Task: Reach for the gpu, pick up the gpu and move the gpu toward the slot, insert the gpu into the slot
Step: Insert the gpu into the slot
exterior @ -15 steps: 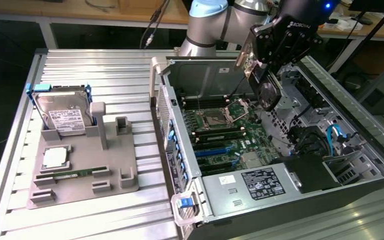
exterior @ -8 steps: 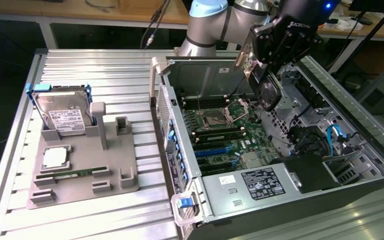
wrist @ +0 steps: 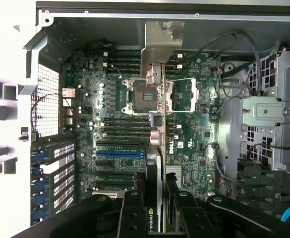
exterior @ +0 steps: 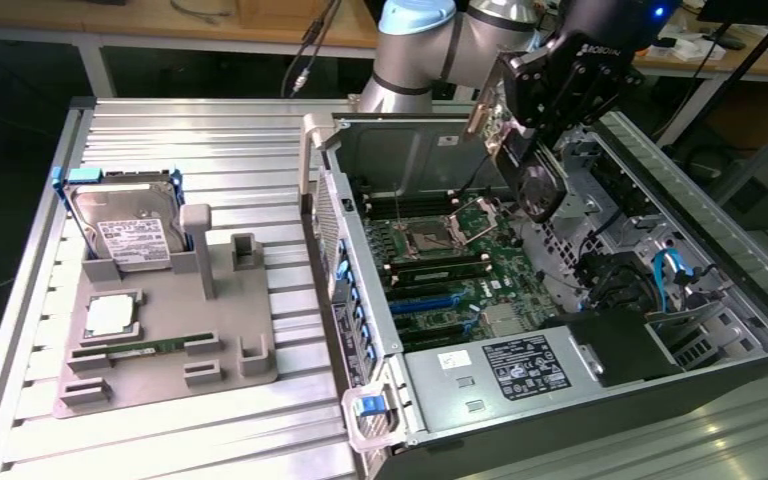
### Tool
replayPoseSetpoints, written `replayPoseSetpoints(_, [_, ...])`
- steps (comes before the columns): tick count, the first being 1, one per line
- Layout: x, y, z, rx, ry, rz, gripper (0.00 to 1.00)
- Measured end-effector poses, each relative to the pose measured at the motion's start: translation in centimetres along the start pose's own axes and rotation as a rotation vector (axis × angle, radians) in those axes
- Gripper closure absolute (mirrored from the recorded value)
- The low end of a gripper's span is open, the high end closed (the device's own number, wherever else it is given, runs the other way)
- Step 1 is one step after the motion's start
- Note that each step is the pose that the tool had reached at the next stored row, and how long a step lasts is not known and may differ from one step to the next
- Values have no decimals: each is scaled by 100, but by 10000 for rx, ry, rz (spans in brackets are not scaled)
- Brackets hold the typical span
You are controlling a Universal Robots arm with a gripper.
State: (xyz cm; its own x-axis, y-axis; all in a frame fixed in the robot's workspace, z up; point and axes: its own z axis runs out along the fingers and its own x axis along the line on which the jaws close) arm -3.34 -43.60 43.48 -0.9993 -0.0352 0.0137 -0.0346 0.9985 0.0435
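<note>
The gpu (exterior: 542, 188) hung edge-down in the air above the open computer case (exterior: 404, 150), clear of the motherboard (exterior: 471, 262), with its silver bracket (wrist: 162, 42) at one end. The end effector (exterior: 534, 130) was clenched on the card's upper edge, a finger on each face. The blue slot (wrist: 120, 153) lay on the board below, apart from the card and with nothing in it. In the exterior view, a hard drive (exterior: 124, 225) stood in a grey holder (exterior: 217, 320) on the ribbed metal counter (exterior: 197, 130), to that view's left of the case.
</note>
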Motion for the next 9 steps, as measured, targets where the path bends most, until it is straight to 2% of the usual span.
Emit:
replayPoseSetpoints(3, [0, 0, 0, 6, 17, -413, 73])
replayPoseSetpoints(8, [0, 0, 1, 6, 17, -422, 73])
replayPoseSetpoints(9, [-1, 0, 2, 7, -2, -424, 73])
